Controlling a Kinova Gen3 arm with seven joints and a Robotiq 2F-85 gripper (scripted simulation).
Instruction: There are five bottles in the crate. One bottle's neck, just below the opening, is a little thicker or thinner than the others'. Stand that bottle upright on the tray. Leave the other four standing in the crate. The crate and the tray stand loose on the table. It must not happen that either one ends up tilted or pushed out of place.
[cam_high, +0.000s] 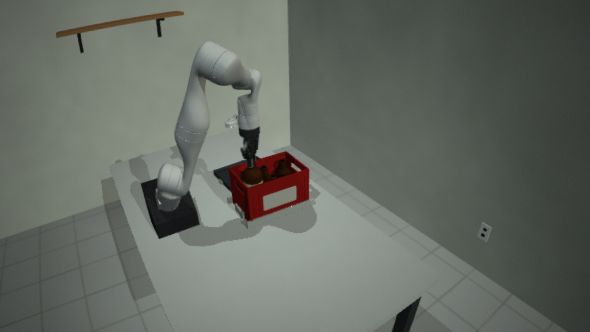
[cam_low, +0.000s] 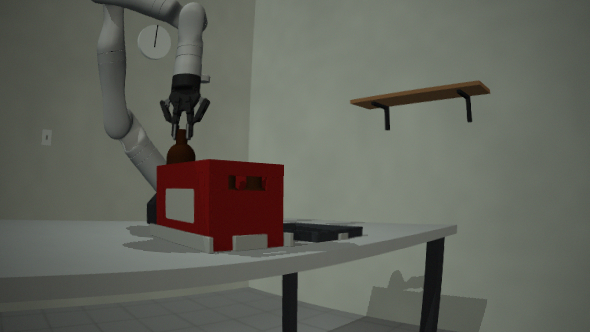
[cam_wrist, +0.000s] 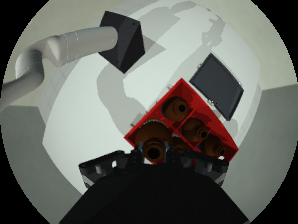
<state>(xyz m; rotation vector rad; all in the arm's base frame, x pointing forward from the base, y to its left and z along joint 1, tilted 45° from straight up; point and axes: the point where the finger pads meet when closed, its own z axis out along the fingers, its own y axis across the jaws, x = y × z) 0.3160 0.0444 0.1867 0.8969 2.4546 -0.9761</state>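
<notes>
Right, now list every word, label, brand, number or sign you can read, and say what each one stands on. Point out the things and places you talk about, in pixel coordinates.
No readable text anywhere.
The pale rectangular panel on the red crate (cam_high: 280, 198) (cam_low: 180, 205): no lettering visible.
The round white wall clock (cam_low: 147, 44): one dark hand line, no numerals that can be made out.
</notes>
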